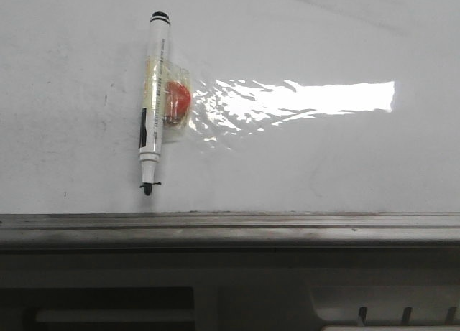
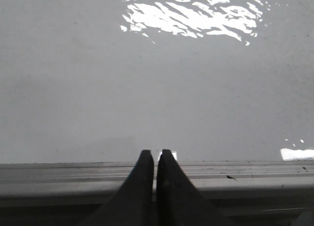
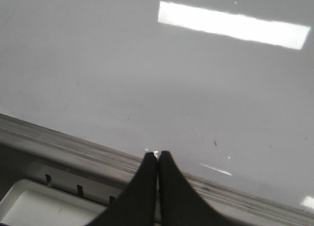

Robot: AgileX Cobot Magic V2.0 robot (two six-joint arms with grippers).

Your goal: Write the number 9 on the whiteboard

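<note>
The whiteboard [image 1: 323, 36] fills the front view, glossy white with a bright glare. A white marker [image 1: 153, 101] with a black tip lies on it at the left. Clear tape and a red lump [image 1: 177, 99] are fixed to its side. A tiny black mark sits at the tip [image 1: 148, 186]. No number 9 shows in any view. My left gripper [image 2: 155, 152] is shut and empty over the board's [image 2: 147, 88] near rail. My right gripper [image 3: 157, 154] is also shut and empty, at the rail of the board [image 3: 147, 79]. Neither gripper shows in the front view.
A grey metal rail [image 1: 230, 229] runs along the board's near edge, also seen in the left wrist view [image 2: 245, 173] and right wrist view [image 3: 59, 138]. Below it lies a pale slotted tray [image 3: 29, 206]. Crinkled clear film [image 1: 237, 108] spreads right of the marker.
</note>
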